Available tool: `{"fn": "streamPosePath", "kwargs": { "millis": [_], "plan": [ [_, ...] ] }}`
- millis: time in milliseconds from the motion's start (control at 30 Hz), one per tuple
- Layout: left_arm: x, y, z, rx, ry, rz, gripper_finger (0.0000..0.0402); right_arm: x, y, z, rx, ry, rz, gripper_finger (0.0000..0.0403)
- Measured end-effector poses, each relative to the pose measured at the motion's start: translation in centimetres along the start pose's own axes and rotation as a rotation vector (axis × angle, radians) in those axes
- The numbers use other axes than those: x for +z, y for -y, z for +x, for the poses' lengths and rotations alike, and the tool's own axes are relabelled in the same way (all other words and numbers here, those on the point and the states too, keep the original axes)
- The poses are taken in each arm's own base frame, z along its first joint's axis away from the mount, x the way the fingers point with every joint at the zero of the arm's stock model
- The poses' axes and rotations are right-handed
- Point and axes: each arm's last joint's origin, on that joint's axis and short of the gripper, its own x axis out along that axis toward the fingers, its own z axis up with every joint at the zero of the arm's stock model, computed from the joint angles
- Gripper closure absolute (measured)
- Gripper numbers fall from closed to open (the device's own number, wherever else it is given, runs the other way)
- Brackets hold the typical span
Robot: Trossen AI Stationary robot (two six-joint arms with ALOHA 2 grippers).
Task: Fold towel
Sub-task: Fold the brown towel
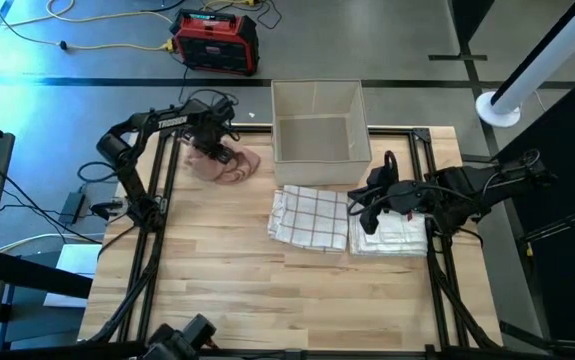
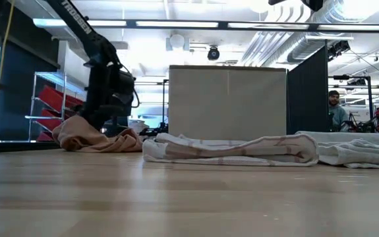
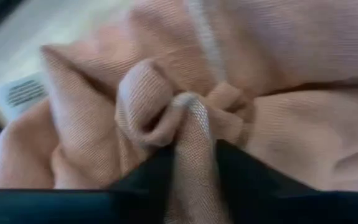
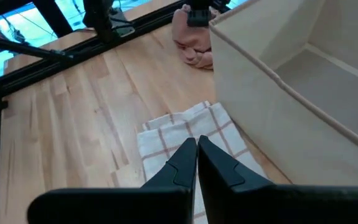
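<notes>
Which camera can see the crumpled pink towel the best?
The left wrist view: the pink towel fills it, with a fold pinched in the left pincer. The high view shows it as a small heap beside the box. The low view sees its side; the right wrist view, a far corner.

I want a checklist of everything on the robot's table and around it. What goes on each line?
Surface: wooden table, bare at the front.
Job's things: crumpled pink towel at the back left; folded checked towel mid-table; folded white towels beside it.
Clutter: open beige box at the back.
Grippers: left gripper pinching a fold of the pink towel; right gripper shut, empty, above the checked towel.
Cables: yellow cable on the floor.
Surroundings: red power unit on the floor; a person far behind.
</notes>
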Motion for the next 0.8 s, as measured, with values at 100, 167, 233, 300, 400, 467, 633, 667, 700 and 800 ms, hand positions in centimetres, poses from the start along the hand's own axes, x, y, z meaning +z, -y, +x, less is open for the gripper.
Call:
{"fn": "streamPosePath", "kwargs": {
  "millis": [100,167,233,300,400,467,633,667,700,800],
  "plan": [
    [-0.4,1.1,-1.6,-0.019,0.044,0.021,0.0381,-0.1,0.1,0.0,-0.002,-0.013,-0.006,0.0403],
    [-0.8,1.8,-3.4,-0.025,0.092,0.028,0.0381,-0.2,0.1,0.0,-0.003,-0.021,-0.01,0.0403],
    [-1.5,2.7,-5.8,-0.035,0.156,0.037,0.0381,-0.3,0.2,0.0,-0.007,-0.033,-0.017,0.0403],
    [-2.6,3.7,-8.6,-0.053,0.222,0.043,0.0381,-0.4,0.2,0.0,-0.01,-0.049,-0.024,0.0403],
    [-5.1,5.1,-12.8,-0.091,0.302,0.053,0.0381,-0.6,0.3,0.0,-0.01,-0.066,-0.032,0.0403],
    [-7.2,5.9,-15.4,-0.124,0.341,0.054,0.0381,-0.6,0.3,0.0,-0.012,-0.072,-0.044,0.0403],
    [-13.1,8.0,-19.9,-0.319,0.307,0.023,0.0381,-0.6,0.3,0.0,-0.009,-0.074,-0.133,0.0403],
    [-14.1,8.5,-20.5,-0.363,0.287,0.017,0.0381,-0.6,0.3,0.0,-0.008,-0.075,-0.157,0.0403],
    [-15.2,9.1,-21.0,-0.409,0.27,0.014,0.0381,-0.6,0.3,0.0,-0.008,-0.074,-0.179,0.0403],
    [-18.2,10.8,-22.3,-0.54,0.21,0.02,0.0381,-0.6,0.3,0.0,-0.008,-0.073,-0.233,0.0403]
  ]
}}
